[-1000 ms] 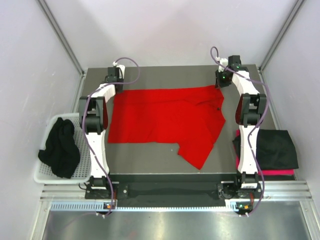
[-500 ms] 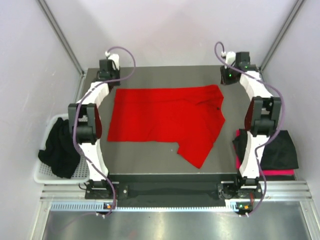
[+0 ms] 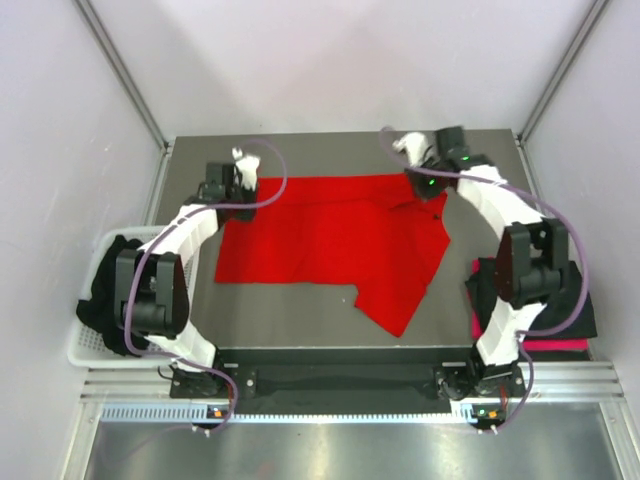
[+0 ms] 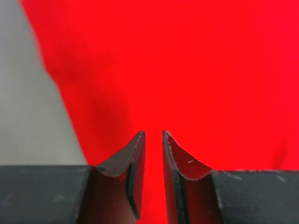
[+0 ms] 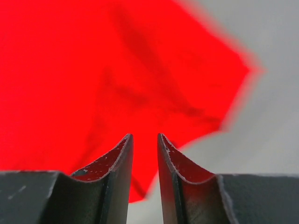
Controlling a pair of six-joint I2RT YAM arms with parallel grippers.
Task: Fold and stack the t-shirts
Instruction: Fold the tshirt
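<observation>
A bright red t-shirt (image 3: 330, 240) is being shown spread nearly flat across the middle of the dark grey table (image 3: 300, 325). Its near right part is being drawn out to a point toward the table's front edge, and a few creases are being shown near its far right corner. The left gripper (image 4: 153, 135) is being held over the far left corner of this shirt. In the left wrist view its jaws are being held slightly apart, only the red cloth beneath is being seen through the narrow gap, and nothing is being pinched. The right gripper (image 5: 145, 137) is being held over the far right corner of the same shirt, where the blurred edge of the cloth is being met by bare table. Its jaws too are being held a little apart, released, with no cloth between them. Neither pair of fingertips is touching the cloth. Left of the table, a white mesh basket (image 3: 85, 350) is being filled by a crumpled black t-shirt (image 3: 120, 290), which is being partly hidden by the left arm (image 3: 190, 225). Right of the table, a second black t-shirt (image 3: 575, 322) is being carried flat on a pinkish-red t-shirt (image 3: 550, 345). Only a thin strip of that lower shirt is being shown, and both are being partly covered by the right arm (image 3: 500, 205).
</observation>
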